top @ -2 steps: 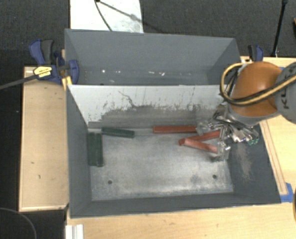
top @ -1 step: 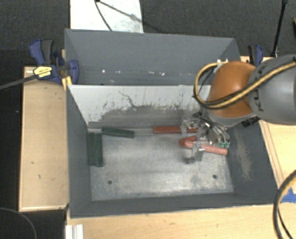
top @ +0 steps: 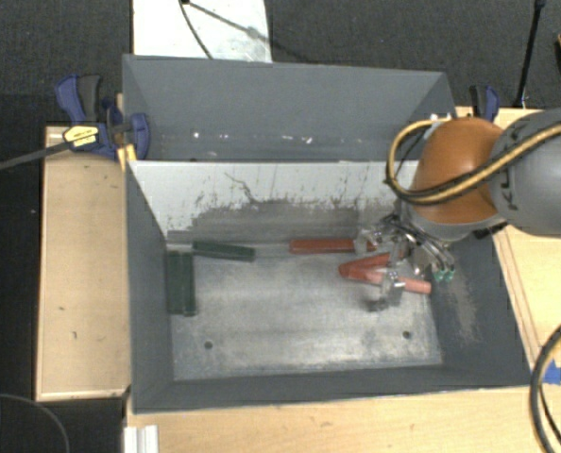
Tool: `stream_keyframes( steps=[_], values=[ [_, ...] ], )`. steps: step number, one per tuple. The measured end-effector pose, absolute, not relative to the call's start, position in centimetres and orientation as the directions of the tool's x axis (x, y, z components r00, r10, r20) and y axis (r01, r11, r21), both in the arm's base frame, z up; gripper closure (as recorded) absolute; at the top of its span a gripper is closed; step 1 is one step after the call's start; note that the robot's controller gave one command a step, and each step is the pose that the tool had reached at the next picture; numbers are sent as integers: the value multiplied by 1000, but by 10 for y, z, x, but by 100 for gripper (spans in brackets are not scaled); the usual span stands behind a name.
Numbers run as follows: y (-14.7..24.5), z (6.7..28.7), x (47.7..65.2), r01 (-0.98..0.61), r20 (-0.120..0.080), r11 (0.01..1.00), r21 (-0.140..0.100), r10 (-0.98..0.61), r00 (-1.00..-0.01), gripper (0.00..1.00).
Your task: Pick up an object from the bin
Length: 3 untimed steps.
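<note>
Camera view has my hand (top: 392, 281) low at the right end of the grey metal bin (top: 290, 343), directly over a short red block (top: 359, 270); I cannot tell whether it is clenched or released. A long red bar (top: 320, 246) lies just beyond along the back wall. One dark green bar (top: 222, 250) and a second dark green bar (top: 179, 284) meet in a corner well apart at the left.

I count 2 green blocks at 9 o'clock in the bin (top: 299, 347): far block (top: 222, 250), near block (top: 179, 284). 3 red sticks around 2-3 o'clock: far stick (top: 323, 246), mid stick (top: 361, 270), pale stick (top: 415, 287), partly hidden.
</note>
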<state>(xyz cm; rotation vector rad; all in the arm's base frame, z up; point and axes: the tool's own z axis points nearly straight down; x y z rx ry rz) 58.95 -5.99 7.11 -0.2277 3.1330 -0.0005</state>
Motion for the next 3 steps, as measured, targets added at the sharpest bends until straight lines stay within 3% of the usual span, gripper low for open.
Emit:
stream_keyframes(
  steps=[1,2,3],
  values=[
    [-66,71,586,75,3,997,1,75,-997,0],
    [-66,71,587,73,1,997,0,73,-997,100],
    [-83,227,594,97,-11,995,0,97,-995,100]
  ],
)
